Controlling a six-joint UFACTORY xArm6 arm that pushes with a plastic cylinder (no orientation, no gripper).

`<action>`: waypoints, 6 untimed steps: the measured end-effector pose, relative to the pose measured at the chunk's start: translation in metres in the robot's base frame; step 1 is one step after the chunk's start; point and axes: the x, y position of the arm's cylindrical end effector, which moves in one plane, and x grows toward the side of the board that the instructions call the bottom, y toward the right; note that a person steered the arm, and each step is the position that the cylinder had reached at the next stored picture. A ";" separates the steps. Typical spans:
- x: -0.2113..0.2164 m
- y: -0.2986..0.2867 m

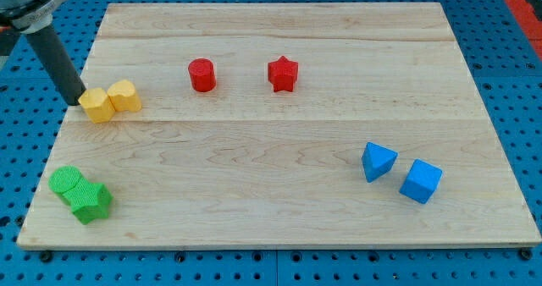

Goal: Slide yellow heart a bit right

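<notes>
The yellow heart (125, 95) lies near the board's left edge, in the upper half. A second yellow block (96, 105), roughly hexagonal, touches its left side. My tip (76, 100) is at the left edge of that second yellow block, touching or nearly touching it, so the heart is about one block's width to the right of the tip. The dark rod slants up to the view's top left.
A red cylinder (202, 74) and a red star (283, 74) sit to the right of the heart. A green cylinder (66, 183) and a green star (91, 202) are at the bottom left. A blue triangular block (378, 161) and a blue cube (421, 181) are at the right. The wooden board (279, 210) rests on a blue pegboard.
</notes>
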 end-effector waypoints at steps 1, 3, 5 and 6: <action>0.000 0.030; -0.007 0.022; -0.015 0.061; -0.026 0.063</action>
